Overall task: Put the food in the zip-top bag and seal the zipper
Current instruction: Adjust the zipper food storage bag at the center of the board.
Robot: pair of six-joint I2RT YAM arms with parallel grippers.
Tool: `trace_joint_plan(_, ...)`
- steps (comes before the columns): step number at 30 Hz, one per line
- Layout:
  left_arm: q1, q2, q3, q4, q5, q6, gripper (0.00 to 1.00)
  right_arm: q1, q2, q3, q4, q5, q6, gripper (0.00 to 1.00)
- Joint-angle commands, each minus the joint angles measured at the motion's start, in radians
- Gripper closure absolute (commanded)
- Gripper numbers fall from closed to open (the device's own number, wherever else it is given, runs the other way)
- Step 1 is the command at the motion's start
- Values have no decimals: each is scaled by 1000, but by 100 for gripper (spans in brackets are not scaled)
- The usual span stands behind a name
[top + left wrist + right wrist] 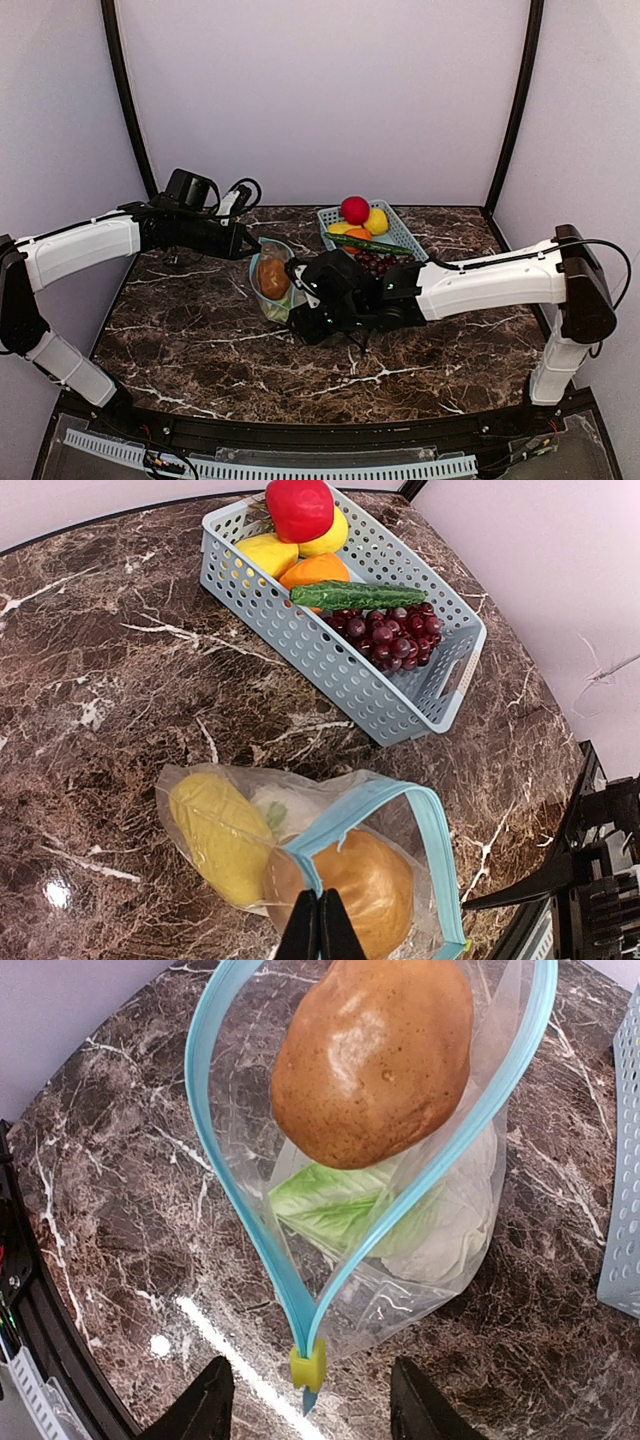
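- The clear, crinkled plastic zip-top bag (pixel 300 790) lies on the dark brown, white-veined marble-look table (pixel 200 340), left of its centre and about midway between the near and far edges
- Its zipper (pixel 300 1320), a narrow, smooth light-blue strip, is parted into a wide teardrop loop; the two sides meet at a small yellow slider (pixel 308 1368) at the end toward the near edge
- A rounded, glossy brown potato-shaped toy (pixel 375 1055) sits in the mouth, part of it past the strip
- Deeper inside lie a veined light-green leaf piece (pixel 330 1210), a lumpy white cauliflower (pixel 450 1220) and a matte yellow corn cob (pixel 220 835)
- The left gripper (pixel 320 905) has its thin dark fingers pressed together, clamped on the zipper at the end of the mouth toward the far-left corner
- The right gripper (pixel 311 1362) has its black fingers apart, one on each side of the slider and touching neither it nor the strip, low over the marble
- A light-blue perforated plastic basket (pixel 330 660) stands by the far edge, right of centre; it is near the bag but apart from it, with a band of bare marble between them
- The basket holds a smooth red ball-like fruit (pixel 300 508), a bumpy green cucumber (pixel 360 595) and dark purple grapes (pixel 390 635)
- Bare marble shows from the bag out to the left edge and forward to the near edge; the right arm's white forearm crosses above the right half
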Motion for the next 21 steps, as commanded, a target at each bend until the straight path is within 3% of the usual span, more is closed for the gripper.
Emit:
trace_joint_plan(1, 2, -46, -5, -14, -6, 8, 99, -1, 38, 23, -20, 32, 1, 53)
trace_joint_plan(7, 1, -46, -5, -13, -4, 8, 99, -1, 59, 46, -19, 32, -9, 72)
trace_joint_plan(12, 2, -47, -4, -15, -10, 8, 99, 0, 42, 92, -37, 34, -56, 100)
trace_joint_plan(17, 28, -70, 4, -37, -70, 12, 99, -14, -46, 164, -151, 39, -136, 100)
trace_joint_plan(21, 82, -111, -21, 0, -55, -18, 99, -43, -119, 196, -215, -68, -183, 100)
